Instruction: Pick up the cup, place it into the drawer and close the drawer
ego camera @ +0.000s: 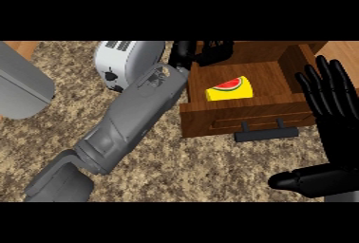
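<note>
The wooden drawer point(242, 117) stands pulled open at the upper right, its black handle point(267, 132) facing me. A yellow cup point(230, 89) with a watermelon picture lies inside it, near the left wall. My left forearm crosses the counter diagonally, and my left hand point(208, 51) hangs over the drawer's back left corner, behind the cup and apart from it, fingers relaxed and holding nothing. Part of that hand is cut off by the view's top. My right hand point(332, 102) rests open at the right edge, fingers up, beside the drawer's right front corner.
A white toaster point(126, 58) stands on the speckled counter just left of the drawer, close to my left wrist. A large grey rounded object point(21, 85) fills the far left. Bare counter point(210, 166) lies in front of the drawer.
</note>
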`<state>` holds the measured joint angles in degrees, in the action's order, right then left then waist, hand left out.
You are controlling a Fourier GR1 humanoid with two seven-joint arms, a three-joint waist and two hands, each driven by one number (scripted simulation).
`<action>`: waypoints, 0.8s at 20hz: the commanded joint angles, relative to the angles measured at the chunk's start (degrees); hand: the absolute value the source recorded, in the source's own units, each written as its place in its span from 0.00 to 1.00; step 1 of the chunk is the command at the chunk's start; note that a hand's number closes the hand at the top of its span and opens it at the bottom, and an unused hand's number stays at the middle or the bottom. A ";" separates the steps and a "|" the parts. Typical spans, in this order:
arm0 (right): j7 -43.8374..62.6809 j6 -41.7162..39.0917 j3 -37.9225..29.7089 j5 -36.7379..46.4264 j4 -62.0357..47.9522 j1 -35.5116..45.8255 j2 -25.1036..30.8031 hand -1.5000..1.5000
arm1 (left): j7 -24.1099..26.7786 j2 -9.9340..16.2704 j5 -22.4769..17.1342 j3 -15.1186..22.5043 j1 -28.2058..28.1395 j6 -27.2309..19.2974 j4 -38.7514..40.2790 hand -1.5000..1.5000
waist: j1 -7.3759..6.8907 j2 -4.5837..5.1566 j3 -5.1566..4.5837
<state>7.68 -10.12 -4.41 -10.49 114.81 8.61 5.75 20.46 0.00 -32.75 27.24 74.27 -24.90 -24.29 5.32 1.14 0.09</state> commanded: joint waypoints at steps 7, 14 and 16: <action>-2.31 -1.71 -1.47 -2.34 -0.93 0.15 0.43 0.00 | 0.99 0.00 -1.41 6.70 0.26 -1.72 3.41 0.00 | 0.71 0.44 0.02; -1.66 -2.50 -0.66 -5.03 -1.84 0.58 -0.65 0.00 | 3.37 0.00 -8.29 5.32 1.09 -1.47 -1.24 0.00 | 0.87 0.39 0.01; 3.32 -0.80 -0.98 -6.28 1.14 1.93 -0.06 0.00 | 4.05 0.00 -10.14 4.89 0.76 -1.66 -4.61 0.00 | -0.86 -0.37 -0.06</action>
<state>8.55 -11.11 -4.79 -14.51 114.57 10.35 5.42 22.50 0.00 -39.95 32.98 75.11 -26.75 -26.07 5.70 1.26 0.06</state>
